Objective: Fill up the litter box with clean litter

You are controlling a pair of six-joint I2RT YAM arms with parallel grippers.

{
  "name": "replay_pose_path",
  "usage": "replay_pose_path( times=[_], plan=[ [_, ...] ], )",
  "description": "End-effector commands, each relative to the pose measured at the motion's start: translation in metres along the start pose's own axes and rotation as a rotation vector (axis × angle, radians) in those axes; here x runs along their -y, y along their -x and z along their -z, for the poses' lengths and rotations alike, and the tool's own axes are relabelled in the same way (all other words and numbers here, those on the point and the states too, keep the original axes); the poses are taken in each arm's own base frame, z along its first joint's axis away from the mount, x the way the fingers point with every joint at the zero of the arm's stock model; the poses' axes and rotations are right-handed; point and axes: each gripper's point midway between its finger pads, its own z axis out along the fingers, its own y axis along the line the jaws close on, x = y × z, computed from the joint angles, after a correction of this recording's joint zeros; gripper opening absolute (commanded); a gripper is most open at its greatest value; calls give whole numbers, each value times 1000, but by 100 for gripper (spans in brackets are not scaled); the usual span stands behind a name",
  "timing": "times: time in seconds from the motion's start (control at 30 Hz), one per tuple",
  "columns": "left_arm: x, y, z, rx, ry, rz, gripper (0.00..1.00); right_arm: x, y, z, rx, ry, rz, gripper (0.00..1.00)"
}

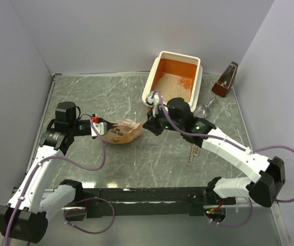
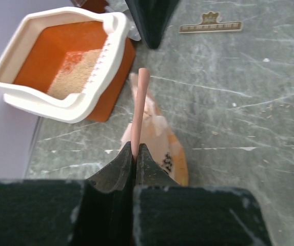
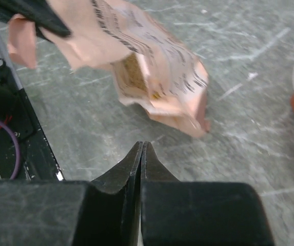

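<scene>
Left gripper (image 2: 135,149): pressed together on a thin edge of the peach-pink bag (image 2: 162,146); I see the rest of the bag sagging onto the table (image 2: 249,128).
Right gripper (image 3: 142,147): pressed together with nothing between its fingers, hovering over bare table just beside the bag's crumpled end.
Litter box (image 1: 179,54): at the far side of the table, right of centre, near the back wall.
Clean litter (image 1: 173,83): pale grains covering the near part of the box's orange floor; the far part shows bare orange.
Scoop (image 1: 207,106): on the table just right of the litter box.
Ruler (image 1: 193,152): flat on the table, nearer me than the scoop.
</scene>
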Motion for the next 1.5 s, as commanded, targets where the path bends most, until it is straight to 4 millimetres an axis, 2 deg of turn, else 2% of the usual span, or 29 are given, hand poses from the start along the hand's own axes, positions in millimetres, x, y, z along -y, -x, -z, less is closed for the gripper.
replay_pose_path(
  times=[0.0,0.1,0.23,0.67,0.93,1.13,1.17,1.23,1.27,1.3,1.37,1.47],
  plan=[
    [-14,30,1,87,23,-98,1,-33,50,-10,119,97,136,0],
    [-15,31,1,92,34,-110,1,-39,53,-24,116,112,152,0],
    [-12,27,0,96,48,-104,1,-35,49,-45,84,110,142,0],
    [-8,28,2,108,61,-107,1,-31,37,-89,53,138,131,0],
    [-8,29,3,106,68,-107,1,-11,14,-117,-33,77,147,0],
    [-8,32,6,106,86,-121,1,-3,3,-131,-83,54,162,0],
    [-10,32,6,103,96,-124,1,0,6,-131,-83,41,167,0],
    [-11,34,7,106,113,-133,1,4,2,-133,-107,24,177,6],
    [-15,33,9,95,138,-137,1,8,6,-133,-103,2,183,15],
    [-18,34,10,98,155,-145,1,10,5,-134,-109,-4,198,38],
    [-25,35,13,89,201,-159,1,16,6,-135,-115,-27,212,57],
    [-37,35,14,101,271,-170,1,25,3,-137,-132,-39,218,63]
  ],
)
